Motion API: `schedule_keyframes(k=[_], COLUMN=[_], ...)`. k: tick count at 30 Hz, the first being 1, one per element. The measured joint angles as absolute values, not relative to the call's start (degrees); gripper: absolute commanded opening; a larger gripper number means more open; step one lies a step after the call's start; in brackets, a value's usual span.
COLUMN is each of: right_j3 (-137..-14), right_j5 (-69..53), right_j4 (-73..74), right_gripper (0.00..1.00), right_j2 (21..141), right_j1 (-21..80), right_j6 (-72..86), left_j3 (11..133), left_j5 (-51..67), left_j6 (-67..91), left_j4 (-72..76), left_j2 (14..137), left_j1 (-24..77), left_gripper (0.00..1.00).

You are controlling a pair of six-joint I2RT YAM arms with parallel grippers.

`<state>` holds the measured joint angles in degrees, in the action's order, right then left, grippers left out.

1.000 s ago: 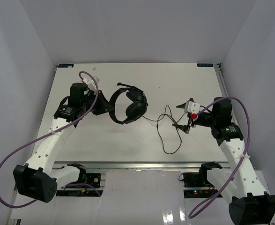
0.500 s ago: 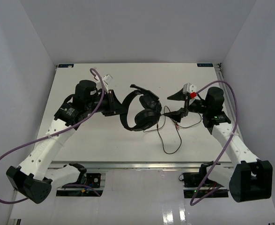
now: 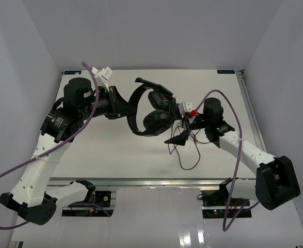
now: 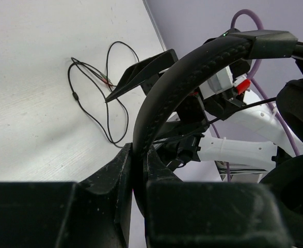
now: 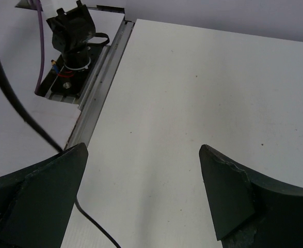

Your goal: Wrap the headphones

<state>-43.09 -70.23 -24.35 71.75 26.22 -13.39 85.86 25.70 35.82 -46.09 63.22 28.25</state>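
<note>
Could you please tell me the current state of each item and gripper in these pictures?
headphones: clamped at the headband and held up off the table.
cord: unwrapped, lying in loose loops on the table.
left gripper: shut on the headband.
right gripper: open, gripping nothing.

Bright, even light throughout; soft shadows on the table (image 3: 115, 150). Lower frame of both wrist views looks blurred, perhaps out of focus.
</note>
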Motion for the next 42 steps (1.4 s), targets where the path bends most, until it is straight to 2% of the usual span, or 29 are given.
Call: schedule_keyframes(k=[2,9,11,15,20,30,34,36,42], right_j3=[-43.18,-44.83,-45.78,-51.18,-53.05,-58.39,-60.32,-58.99,-47.42], right_j5=[-67.86,-49.89,-48.61,-52.61,-48.75,-56.78,-61.16,-61.81,-59.32], right_j4=[-22.79,-18.55,-16.99,-6.34,1.59,25.39,37.08,35.57,17.04], right_gripper=[1.0,0.95,0.94,0.93,0.93,0.94,0.9,0.9,0.93], right_j2=[71.89,73.11,73.14,73.53,71.49,70.87,72.21,72.38,68.5], right_j1=[26.71,27.12,26.39,25.07,25.02,22.28,23.68,25.33,29.56], right_j6=[-14.84,-17.53,-18.36,-27.26,-36.14,-57.27,-67.16,-66.01,-47.23], left_j3=[86.74,87.4,87.39,87.42,87.42,87.42,87.42,87.42,87.28], left_j5=[25.35,24.81,24.59,23.5,22.19,21.0,20.77,20.76,21.25], left_j6=[35.82,35.83,35.8,35.12,34.11,33.43,33.41,33.43,34.18], left_j4=[-46.79,-48.44,-49.0,-50.37,-51.97,-52.56,-52.54,-52.35,-50.97], left_j2=[62.9,61.54,61.13,60.11,59.57,59.43,59.28,59.24,59.05], left_j1=[28.25,28.25,28.25,28.25,28.25,28.25,28.25,28.25,28.25], left_gripper=[0.0,0.0,0.0,0.0,0.0,0.0,0.0,0.0,0.0])
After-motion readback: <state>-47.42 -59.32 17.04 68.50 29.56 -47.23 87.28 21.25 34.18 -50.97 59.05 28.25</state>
